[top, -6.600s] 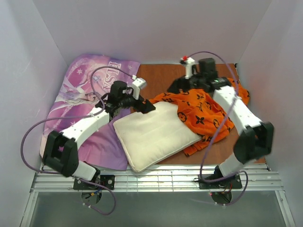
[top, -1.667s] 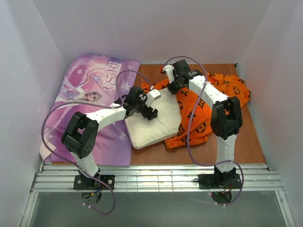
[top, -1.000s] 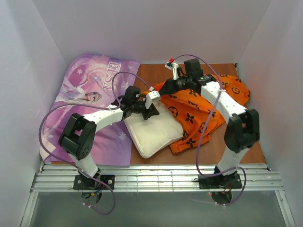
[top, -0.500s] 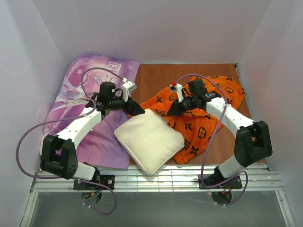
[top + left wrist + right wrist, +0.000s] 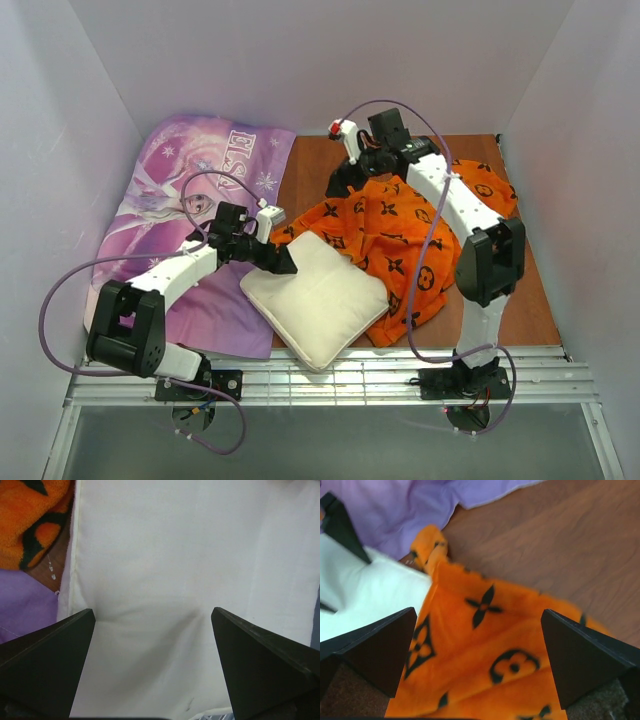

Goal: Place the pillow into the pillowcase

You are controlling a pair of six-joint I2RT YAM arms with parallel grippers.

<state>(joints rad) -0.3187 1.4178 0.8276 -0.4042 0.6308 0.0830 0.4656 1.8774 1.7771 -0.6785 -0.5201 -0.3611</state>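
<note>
At far left, spread over the desk [image 5: 320, 160]: purple princess-print fabric [image 5: 190, 200], no part of the job. Next, left jaws wide apart, clamped on nothing, poised low at the left edge of the pillow [image 5: 320, 300]; in the wrist view, only cream cloth between them. Pillow lying near the front middle, bare all over, touching and partly overlapping the pillowcase [image 5: 410, 240] on its right. No visible part tucked inside. Behind the pillow, right jaws likewise wide apart and empty, hovering over the pillowcase's far-left corner. Pillowcase itself rumpled in a heap right of centre, mouth not to be made out. Judged barely begun: yet to find and hold open the mouth, feed the pillow in, draw the orange cloth over it.
</note>
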